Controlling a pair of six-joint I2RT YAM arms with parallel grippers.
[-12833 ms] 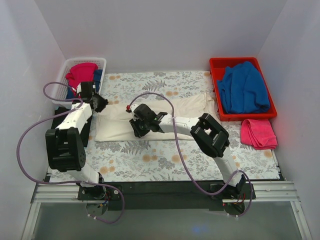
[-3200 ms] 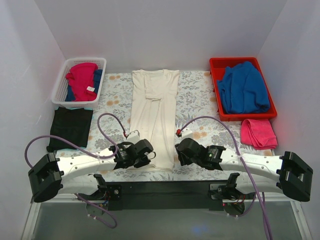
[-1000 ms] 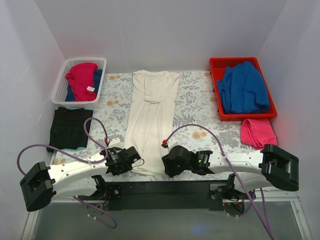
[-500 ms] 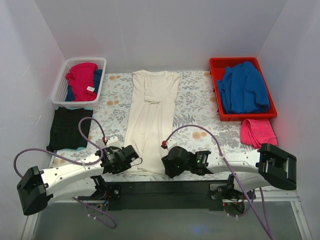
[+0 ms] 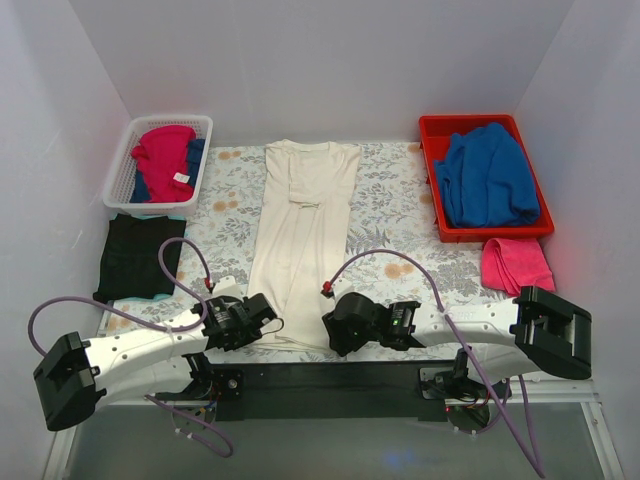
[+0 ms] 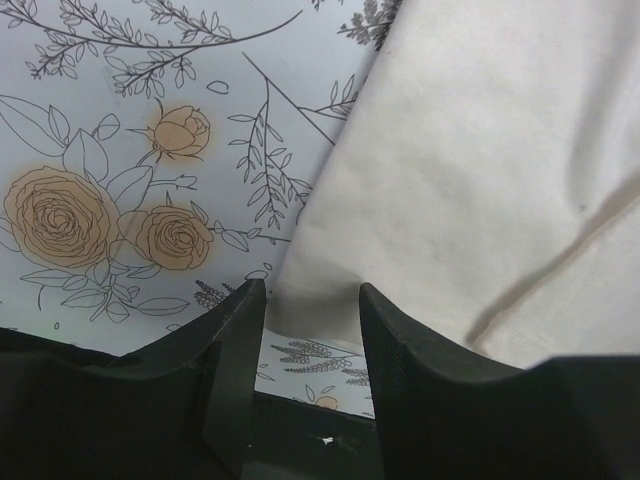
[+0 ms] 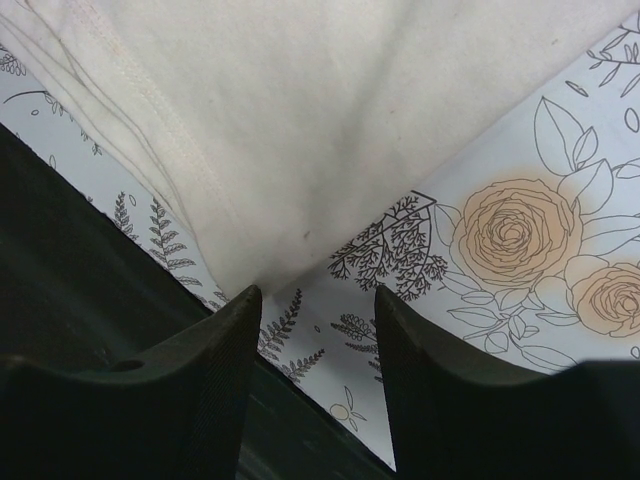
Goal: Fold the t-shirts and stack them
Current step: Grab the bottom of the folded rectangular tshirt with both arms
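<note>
While the cream-white shirt point(image 5: 300, 225) lies lengthwise down the middle of the floral surface point(image 5: 400, 215), the left fingers point(image 6: 235, 360) and right fingers point(image 7: 210, 370) stand parted astride its two near hem corners, apparently not yet pinching. Light and limp, the cloth will likely sag; the seamed corners look the surest hold.

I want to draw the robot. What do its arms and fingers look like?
The left arm and right arm are white tubes with chunky black blocks at the joints. A thin purple cable loops over each, ending in a red plug. The fingers are flat, black and finely textured.
</note>
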